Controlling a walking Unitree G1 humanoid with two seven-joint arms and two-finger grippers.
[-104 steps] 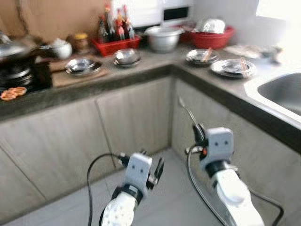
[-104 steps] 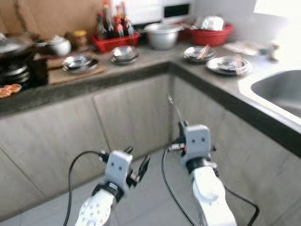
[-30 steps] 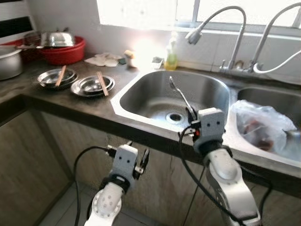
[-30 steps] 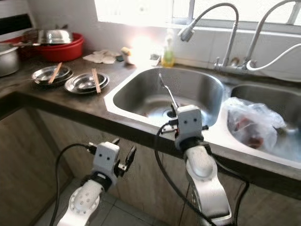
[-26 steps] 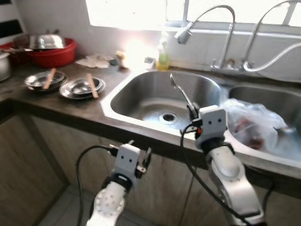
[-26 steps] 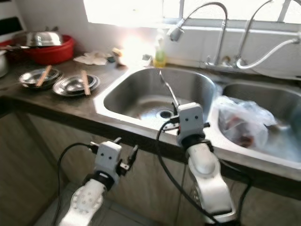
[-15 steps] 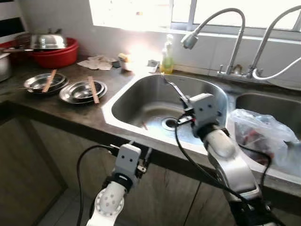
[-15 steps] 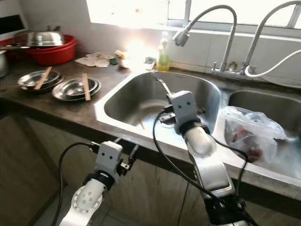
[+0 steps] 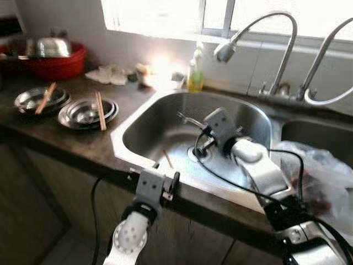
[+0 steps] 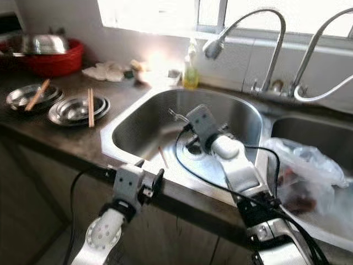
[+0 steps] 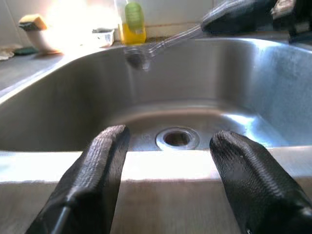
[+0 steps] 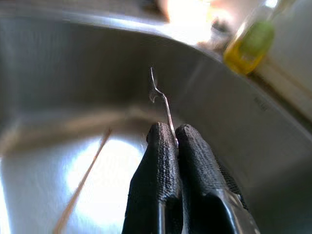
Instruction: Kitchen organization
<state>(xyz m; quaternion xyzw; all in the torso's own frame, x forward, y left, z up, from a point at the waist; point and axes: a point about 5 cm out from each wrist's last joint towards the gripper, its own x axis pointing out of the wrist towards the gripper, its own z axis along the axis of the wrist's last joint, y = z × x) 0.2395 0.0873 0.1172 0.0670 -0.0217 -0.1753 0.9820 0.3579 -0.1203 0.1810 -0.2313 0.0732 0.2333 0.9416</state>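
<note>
Right pincer (image 12: 176,139) clamps a spoon (image 12: 161,100) – perhaps a ladle – sticking out over the sink (image 9: 149,124).

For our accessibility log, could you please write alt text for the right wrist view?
The right end effector is shut on a thin metal spoon, held over the steel sink. A chopstick lies on the basin floor.

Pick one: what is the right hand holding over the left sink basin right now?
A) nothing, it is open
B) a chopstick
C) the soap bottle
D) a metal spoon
D: the right hand is shut on the thin handle of a metal spoon, held above the sink basin; the chopstick lies loose on the basin floor.
</note>
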